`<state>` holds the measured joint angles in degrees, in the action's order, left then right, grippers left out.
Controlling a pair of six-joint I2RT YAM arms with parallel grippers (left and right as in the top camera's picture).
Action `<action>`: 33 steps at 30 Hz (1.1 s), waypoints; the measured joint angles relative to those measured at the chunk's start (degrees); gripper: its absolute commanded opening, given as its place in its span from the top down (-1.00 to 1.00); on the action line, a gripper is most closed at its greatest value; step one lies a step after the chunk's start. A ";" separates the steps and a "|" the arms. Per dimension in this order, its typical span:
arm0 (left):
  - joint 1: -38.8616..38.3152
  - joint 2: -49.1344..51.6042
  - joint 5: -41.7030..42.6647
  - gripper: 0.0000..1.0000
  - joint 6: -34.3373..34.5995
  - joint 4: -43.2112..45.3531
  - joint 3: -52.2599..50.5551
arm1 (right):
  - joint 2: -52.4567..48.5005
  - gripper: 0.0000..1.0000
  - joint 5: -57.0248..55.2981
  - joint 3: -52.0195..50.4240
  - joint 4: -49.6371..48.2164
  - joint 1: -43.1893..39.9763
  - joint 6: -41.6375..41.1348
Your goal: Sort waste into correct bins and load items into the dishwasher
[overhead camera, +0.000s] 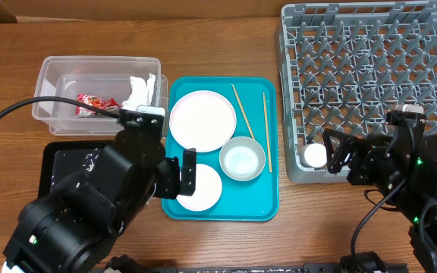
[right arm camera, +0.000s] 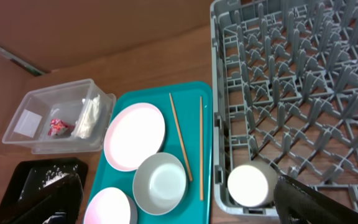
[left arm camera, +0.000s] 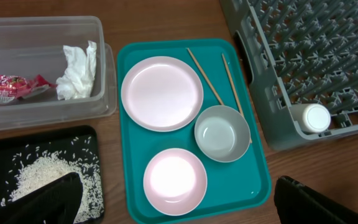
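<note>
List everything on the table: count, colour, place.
clear plastic tub: 1, transparent, far left
crumpled red wrapper: 1, red, tub
crumpled white napkin: 1, white, tub
flat black tray: 1, black, near left
rice grains: many, white, black tray
teal tray: 1, teal, centre
large white plate: 1, white, teal tray
smaller white dish: 1, white, teal tray
silvery-grey bowl: 1, grey, teal tray
wooden chopsticks: 2, tan, teal tray
grey dish rack: 1, grey, right
small white cup: 1, white, rack
left tool, right tool: 2, black, open
</note>
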<state>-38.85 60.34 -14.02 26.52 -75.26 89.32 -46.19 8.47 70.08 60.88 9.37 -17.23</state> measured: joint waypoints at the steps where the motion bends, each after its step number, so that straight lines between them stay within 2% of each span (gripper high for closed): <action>1: 0.00 -0.20 0.00 -1.00 -0.07 0.00 0.00 | 0.00 -1.00 0.00 -0.02 0.22 0.00 -0.02; 10: 0.04 -0.22 -0.15 -1.00 -0.15 -1.51 -0.02 | 0.02 -1.00 0.00 0.00 0.26 -0.02 0.11; 14: 2.51 -1.46 -1.79 -1.00 -1.22 -1.36 -1.05 | 0.00 -1.00 -0.02 0.00 0.28 0.00 0.15; 18: 10.49 -8.00 -0.55 -1.00 -4.87 13.60 -8.96 | 0.02 -1.00 -0.17 0.00 0.33 -0.02 0.20; 24: 20.92 -21.66 10.34 -1.00 -16.33 40.04 -30.14 | 0.00 -1.00 -0.37 0.04 0.35 -0.02 0.31; 27: 23.78 -28.57 15.23 -1.00 -20.24 48.72 -41.97 | 0.00 -1.00 -0.37 0.07 0.39 -0.02 0.35; 33: 25.99 -39.36 21.20 -1.00 -23.17 61.70 -60.24 | 0.00 -1.00 -0.37 0.07 0.35 -0.02 0.35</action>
<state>-12.86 20.97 7.18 3.36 -13.56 29.08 -46.19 8.10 70.15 61.23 9.34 -16.88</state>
